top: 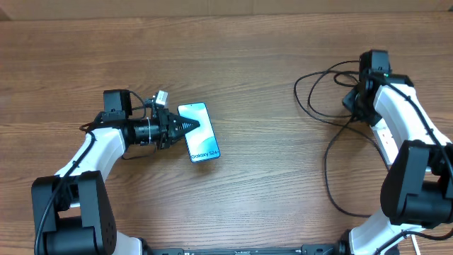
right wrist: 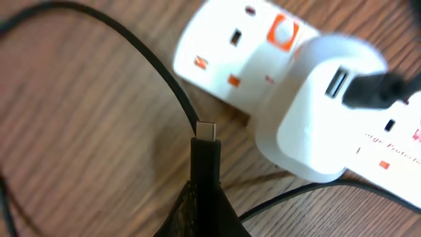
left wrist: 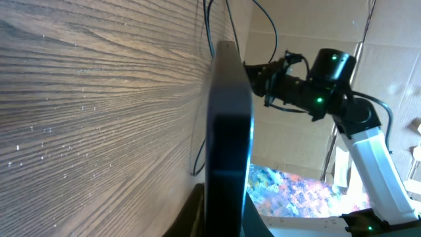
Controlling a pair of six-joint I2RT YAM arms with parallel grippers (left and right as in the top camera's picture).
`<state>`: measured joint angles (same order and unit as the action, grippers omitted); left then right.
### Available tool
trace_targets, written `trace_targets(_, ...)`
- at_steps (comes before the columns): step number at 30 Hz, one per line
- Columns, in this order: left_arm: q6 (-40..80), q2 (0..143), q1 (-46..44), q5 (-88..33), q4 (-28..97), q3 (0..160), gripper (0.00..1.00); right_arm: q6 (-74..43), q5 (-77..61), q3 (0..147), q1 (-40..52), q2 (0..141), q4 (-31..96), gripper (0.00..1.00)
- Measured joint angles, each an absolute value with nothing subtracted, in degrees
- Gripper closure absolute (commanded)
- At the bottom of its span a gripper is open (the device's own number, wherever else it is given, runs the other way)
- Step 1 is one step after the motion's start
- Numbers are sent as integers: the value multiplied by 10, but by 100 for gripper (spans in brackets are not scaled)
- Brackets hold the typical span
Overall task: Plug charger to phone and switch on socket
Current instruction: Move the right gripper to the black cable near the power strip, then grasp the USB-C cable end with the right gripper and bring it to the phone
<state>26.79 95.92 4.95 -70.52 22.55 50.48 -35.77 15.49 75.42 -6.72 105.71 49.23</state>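
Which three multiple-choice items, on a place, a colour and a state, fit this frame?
1. The phone lies: A) at the left gripper; B) beside the power strip; C) at the table's far edge.
2. The charger cable is: A) white; B) black; C) red.
3. The cable's plug tip is: A) in the phone; B) held by the right gripper; C) loose on the table.
Answers: 1 A, the overhead view shows that gripper's tips on the phone's edge. 2 B, its loops show black overhead. 3 B, the right wrist view shows it pinched, metal end bare.
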Motion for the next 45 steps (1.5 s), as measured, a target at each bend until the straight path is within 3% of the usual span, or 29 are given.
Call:
trace_targets(4, 268, 959, 50, -705, 225, 505, 96, -358, 157, 757, -67, 1057, 504, 96)
trace_targets(6, 268, 959, 50, -705, 225, 505, 96, -359, 157, 757, -67, 1057, 504, 87)
trace_targets(9, 268, 959, 50, -705, 225, 505, 96, -356, 159, 757, -67, 1057, 510, 96)
trace_targets(16, 268, 959, 50, -705, 225, 505, 96, -338, 130, 757, -67, 1057, 521, 96)
trace_targets(25, 266, 959, 50, -711, 194, 505, 96, -208, -69, 757, -38, 1048, 563, 96)
trace_targets(32, 298, 960, 50, -789, -26, 503, 96, -78, -175, 757, 71, 926, 666, 96)
trace_targets(39, 505, 961, 50, -863, -397, 505, 96, -24, -213, 759, 236, 787, 716, 96)
trace_targets(45, 665, 961, 50, -872, -476, 510, 96, -40, -223, 756, 352, 762, 652, 96)
